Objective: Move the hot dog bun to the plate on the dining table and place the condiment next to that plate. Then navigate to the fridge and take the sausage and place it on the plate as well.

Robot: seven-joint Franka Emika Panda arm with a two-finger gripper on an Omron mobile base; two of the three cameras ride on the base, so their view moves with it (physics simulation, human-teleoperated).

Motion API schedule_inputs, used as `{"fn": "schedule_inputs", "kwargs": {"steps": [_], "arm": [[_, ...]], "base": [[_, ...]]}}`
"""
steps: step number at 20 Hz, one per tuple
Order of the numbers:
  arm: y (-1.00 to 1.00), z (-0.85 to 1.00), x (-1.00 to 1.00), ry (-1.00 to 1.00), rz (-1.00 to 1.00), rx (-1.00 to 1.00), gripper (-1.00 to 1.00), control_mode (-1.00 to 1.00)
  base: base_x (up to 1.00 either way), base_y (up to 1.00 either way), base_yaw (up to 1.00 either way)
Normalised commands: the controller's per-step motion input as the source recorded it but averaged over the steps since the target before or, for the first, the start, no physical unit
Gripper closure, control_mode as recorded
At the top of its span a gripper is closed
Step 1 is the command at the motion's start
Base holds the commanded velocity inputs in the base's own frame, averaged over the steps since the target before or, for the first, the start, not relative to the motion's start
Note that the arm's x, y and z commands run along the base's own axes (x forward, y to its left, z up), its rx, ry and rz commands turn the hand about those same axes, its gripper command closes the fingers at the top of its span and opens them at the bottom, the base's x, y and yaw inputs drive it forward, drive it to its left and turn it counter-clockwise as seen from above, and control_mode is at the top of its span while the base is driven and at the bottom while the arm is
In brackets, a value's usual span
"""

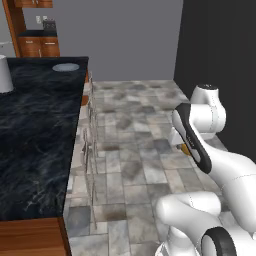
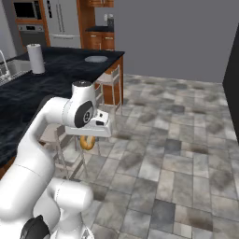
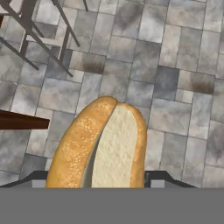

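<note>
My gripper (image 3: pixel 98 180) is shut on the hot dog bun (image 3: pixel 103 146), a golden-tan split roll with a pale inside. It hangs over the tiled floor. In the right base view the bun (image 2: pixel 87 142) dangles under the gripper (image 2: pixel 87 137), to the right of the dining table (image 2: pixel 56 77). From the left base the bun (image 1: pixel 186 148) peeks out behind the forearm. The pale grey-blue plate (image 1: pixel 66 67) (image 2: pixel 95 59) lies at the far corner of the black marbled dining table (image 1: pixel 40 130). The fridge (image 2: pixel 63 21) stands at the back. The condiment and the sausage are out of view.
A white paper-towel roll (image 2: pixel 35 58) (image 1: pixel 4 75) stands on the table near the sink. Metal stools (image 2: pixel 109 86) line the table's side, and stool legs (image 3: pixel 39 35) show below the hand. Open tiled floor (image 2: pixel 177 140) stretches to the right, up to a dark wall (image 1: pixel 220 45).
</note>
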Motion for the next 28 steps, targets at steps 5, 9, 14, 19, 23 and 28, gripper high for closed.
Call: {"fn": "schedule_inputs", "kwargs": {"steps": [5,9,14,19,23,28], "arm": [[0.0,0.0,0.0,0.0,0.0,0.0,1.0,1.0],[0.0,0.0,0.0,0.0,0.0,0.0,1.0,1.0],[0.0,0.0,0.0,0.0,0.0,0.0,1.0,1.0],[0.0,0.0,0.0,0.0,0.0,0.0,1.0,1.0],[0.0,0.0,0.0,0.0,0.0,0.0,1.0,1.0],[0.0,0.0,0.0,0.0,0.0,0.0,1.0,1.0]], "base": [[1.0,-0.98,0.32],[1.0,-0.92,0.33],[1.0,-0.85,0.35],[1.0,-0.77,0.39],[1.0,-0.69,0.44],[0.99,-0.6,0.5]]}}
